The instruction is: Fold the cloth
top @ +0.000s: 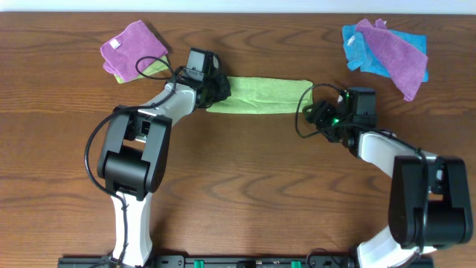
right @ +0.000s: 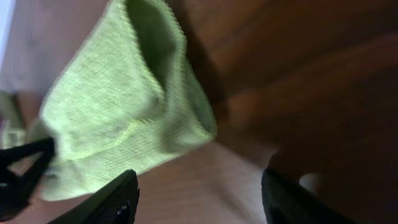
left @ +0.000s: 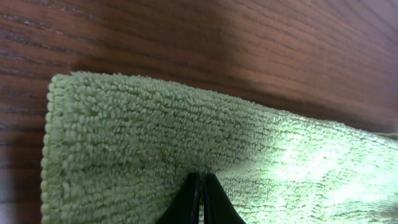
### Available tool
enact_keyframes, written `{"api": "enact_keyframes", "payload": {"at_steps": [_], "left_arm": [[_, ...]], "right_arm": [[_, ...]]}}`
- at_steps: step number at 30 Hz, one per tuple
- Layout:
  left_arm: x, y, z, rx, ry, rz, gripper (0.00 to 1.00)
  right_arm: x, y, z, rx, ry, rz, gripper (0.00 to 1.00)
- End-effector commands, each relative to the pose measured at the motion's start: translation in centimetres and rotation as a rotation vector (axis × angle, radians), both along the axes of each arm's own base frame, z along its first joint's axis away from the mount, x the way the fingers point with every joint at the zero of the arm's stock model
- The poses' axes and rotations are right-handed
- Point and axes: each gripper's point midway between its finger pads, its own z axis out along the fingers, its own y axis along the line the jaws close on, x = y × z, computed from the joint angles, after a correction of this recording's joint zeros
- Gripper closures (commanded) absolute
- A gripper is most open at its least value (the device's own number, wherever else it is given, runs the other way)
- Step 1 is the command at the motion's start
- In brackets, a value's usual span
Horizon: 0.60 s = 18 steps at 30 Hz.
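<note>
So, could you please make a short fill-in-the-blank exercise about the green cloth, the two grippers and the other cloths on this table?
1. The cloth lies between the two arms as a long strip of ____ colour.
2. The left gripper is shut on the cloth, while the right gripper is ____.
3. At the top right, the blue cloth lies partly under a cloth of ____ colour.

Missing words: green; open; purple
</note>
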Motion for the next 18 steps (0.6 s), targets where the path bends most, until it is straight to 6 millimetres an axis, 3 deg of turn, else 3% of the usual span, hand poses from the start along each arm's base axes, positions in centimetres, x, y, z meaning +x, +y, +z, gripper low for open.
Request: {"api": "enact_keyframes", "payload": {"at_steps": [1, 14, 18], "left_arm": [[-0.9, -0.3, -1.1, 0.038, 0.032, -0.013, 0.94], [-1.8, 0.0, -1.6, 0.060, 0.066, -0.029, 0.94], [-2.1, 0.1, -1.8, 0.068, 0.083, -0.032, 0.94]], "right_arm": [[-0.7, 0.2, -2.5, 0.020, 0.070, -0.034, 0.36], [1.3, 1.9, -4.9, 0.039, 0.010, -0.056, 0.39], [1.9, 1.6, -5.5, 0.020, -0.015, -0.071, 0.50]]}}
